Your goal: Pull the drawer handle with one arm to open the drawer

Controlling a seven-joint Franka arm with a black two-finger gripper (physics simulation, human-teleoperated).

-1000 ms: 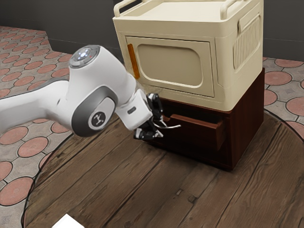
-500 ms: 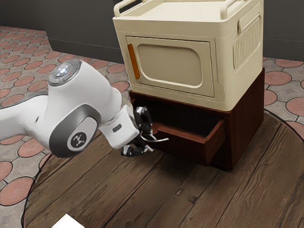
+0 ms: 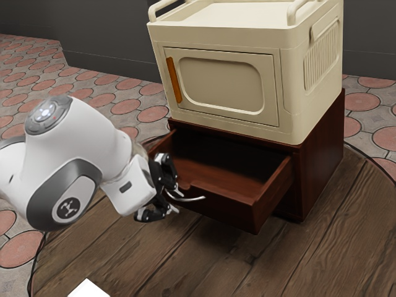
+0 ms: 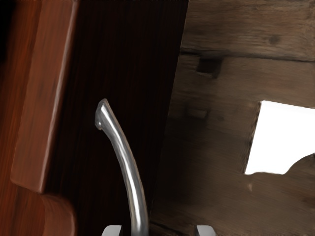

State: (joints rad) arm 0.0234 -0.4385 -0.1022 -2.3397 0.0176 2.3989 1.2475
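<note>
Cabinet (image 3: 322, 158) with the cream box (image 3: 223, 77) on top: you have the drawer (image 3: 232, 210) well out of its front, so most of the pull looks done, with perhaps a little more travel and the letting go left. Your claw (image 3: 175, 197) sits before the cabinet, fingers (image 4: 205, 230) wide apart, straddling the metal handle (image 4: 131, 172) but not clamped on it.

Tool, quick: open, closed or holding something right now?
Tool: open, fingers apart, the drawer handle between them but not clamped.
</note>
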